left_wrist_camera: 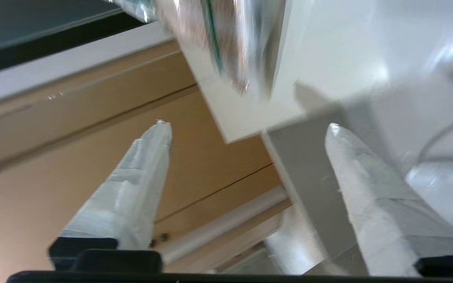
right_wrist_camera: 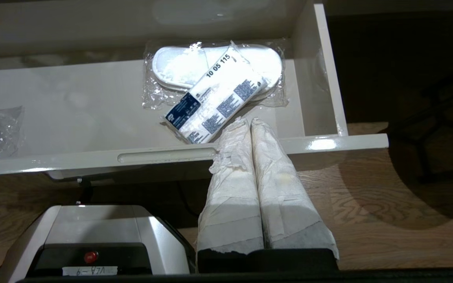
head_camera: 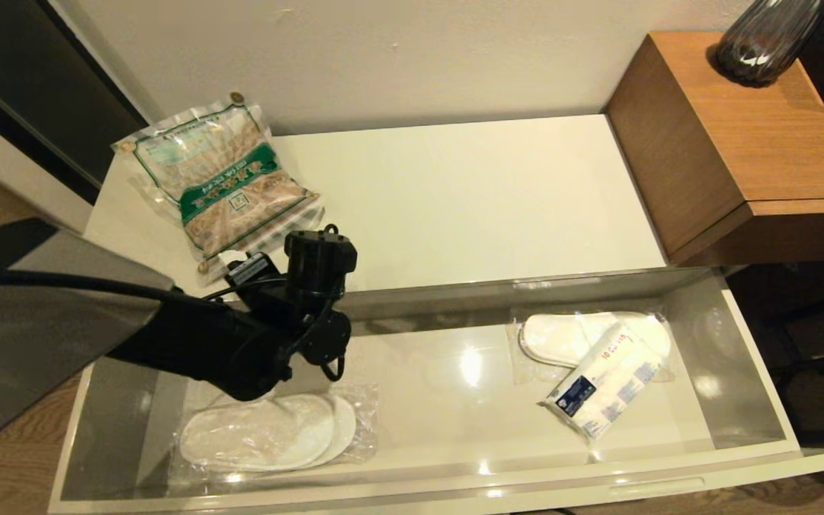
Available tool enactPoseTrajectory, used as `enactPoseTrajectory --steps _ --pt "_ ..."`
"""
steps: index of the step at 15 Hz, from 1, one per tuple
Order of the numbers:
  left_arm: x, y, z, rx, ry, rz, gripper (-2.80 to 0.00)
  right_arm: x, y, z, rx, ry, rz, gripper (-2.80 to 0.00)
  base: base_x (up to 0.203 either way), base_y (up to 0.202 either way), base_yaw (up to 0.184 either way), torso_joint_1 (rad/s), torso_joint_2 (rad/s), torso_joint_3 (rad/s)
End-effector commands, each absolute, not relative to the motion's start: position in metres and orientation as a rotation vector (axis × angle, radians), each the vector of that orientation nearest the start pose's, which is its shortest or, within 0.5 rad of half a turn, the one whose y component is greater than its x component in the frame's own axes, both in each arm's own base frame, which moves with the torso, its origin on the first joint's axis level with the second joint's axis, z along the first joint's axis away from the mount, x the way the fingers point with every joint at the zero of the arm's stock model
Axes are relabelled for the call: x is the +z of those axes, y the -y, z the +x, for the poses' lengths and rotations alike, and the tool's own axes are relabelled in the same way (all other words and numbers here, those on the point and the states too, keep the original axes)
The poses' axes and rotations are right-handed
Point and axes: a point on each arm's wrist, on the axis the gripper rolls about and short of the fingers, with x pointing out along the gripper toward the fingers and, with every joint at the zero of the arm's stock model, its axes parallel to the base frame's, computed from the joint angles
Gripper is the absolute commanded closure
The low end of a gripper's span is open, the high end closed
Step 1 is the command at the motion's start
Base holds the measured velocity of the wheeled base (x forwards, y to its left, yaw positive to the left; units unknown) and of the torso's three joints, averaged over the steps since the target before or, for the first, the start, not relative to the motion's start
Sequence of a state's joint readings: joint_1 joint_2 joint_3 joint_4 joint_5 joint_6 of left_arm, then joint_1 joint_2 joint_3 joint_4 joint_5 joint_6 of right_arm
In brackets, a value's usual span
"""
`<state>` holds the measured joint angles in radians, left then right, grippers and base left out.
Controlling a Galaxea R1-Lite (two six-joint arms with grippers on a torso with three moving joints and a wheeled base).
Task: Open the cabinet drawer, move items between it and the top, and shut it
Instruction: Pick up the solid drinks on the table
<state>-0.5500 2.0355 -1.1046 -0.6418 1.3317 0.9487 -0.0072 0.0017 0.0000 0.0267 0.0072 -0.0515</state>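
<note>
The cabinet drawer (head_camera: 412,429) stands pulled out, one slipper pair (head_camera: 269,433) at its left end, and the food bag (head_camera: 222,179) lies on the top (head_camera: 469,200). I judge a transfer comes next. The left gripper (left_wrist_camera: 246,129) hovers at the drawer's left end, jaws apart and empty; the right gripper (right_wrist_camera: 250,122) waits before the drawer front, jaws together.
</note>
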Motion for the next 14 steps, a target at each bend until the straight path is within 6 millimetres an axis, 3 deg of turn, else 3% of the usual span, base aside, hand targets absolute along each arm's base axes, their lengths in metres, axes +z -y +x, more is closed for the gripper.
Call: enactPoseTrajectory --steps 1,4,10,14 --pt "0.138 0.189 0.349 0.669 -0.545 1.134 -2.80 0.072 0.000 -0.023 0.001 -0.031 -0.052 0.00 0.000 0.000 0.000 0.000 0.00 0.000" --pt "0.143 0.190 0.359 0.700 -0.534 1.100 -2.80 0.072 0.000 -0.023 0.001 -0.032 -0.052 0.00 0.000 0.000 0.000 0.000 0.00 0.000" --pt "0.176 0.185 0.375 0.760 -0.485 1.004 -2.80 0.072 0.000 -0.023 0.001 -0.032 -0.052 0.00 0.000 0.000 0.000 0.000 0.00 0.000" --pt "0.178 0.171 0.389 0.732 -0.468 1.000 -2.80 0.072 0.000 -0.023 -0.001 -0.032 -0.052 0.00 0.000 0.000 0.000 0.000 0.00 0.000"
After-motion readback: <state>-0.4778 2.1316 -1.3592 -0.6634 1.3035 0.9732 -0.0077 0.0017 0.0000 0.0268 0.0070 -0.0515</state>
